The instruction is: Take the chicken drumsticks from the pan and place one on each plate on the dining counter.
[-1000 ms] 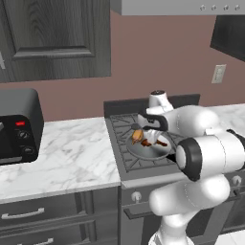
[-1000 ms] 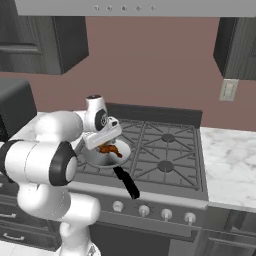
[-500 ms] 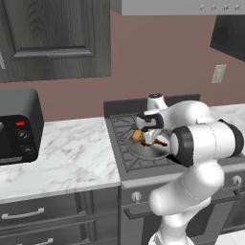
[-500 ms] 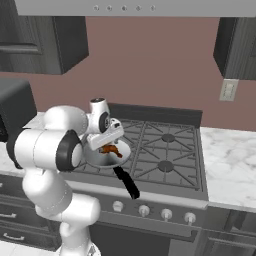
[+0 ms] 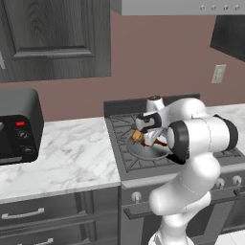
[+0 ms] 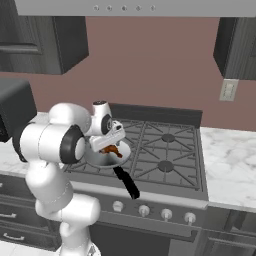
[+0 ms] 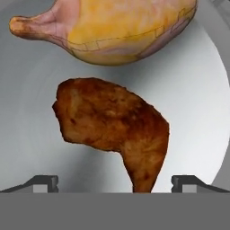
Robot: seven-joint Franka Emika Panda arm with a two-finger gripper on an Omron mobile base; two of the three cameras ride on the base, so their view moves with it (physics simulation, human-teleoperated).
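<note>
Note that both drumsticks, the brown one [image 7: 114, 130] and the golden one [image 7: 112, 29], lie in the pan [image 7: 197, 112] on the stove [image 6: 165, 150], and the gripper [image 7: 114, 182] hovers wide open over the brown one, holding nothing, so no delivery has begun.

Golden drumstick [image 7: 121, 31] and brown drumstick [image 7: 117, 130] lie apart in grey pan [image 7: 197, 112].

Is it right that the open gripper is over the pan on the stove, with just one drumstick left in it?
Not quite. The pan still holds two drumsticks, as the hand view shows: a reddish-brown drumstick between the fingertips and a golden one beyond it. The rest is right: the gripper is open, over the pan on the stove.
</note>
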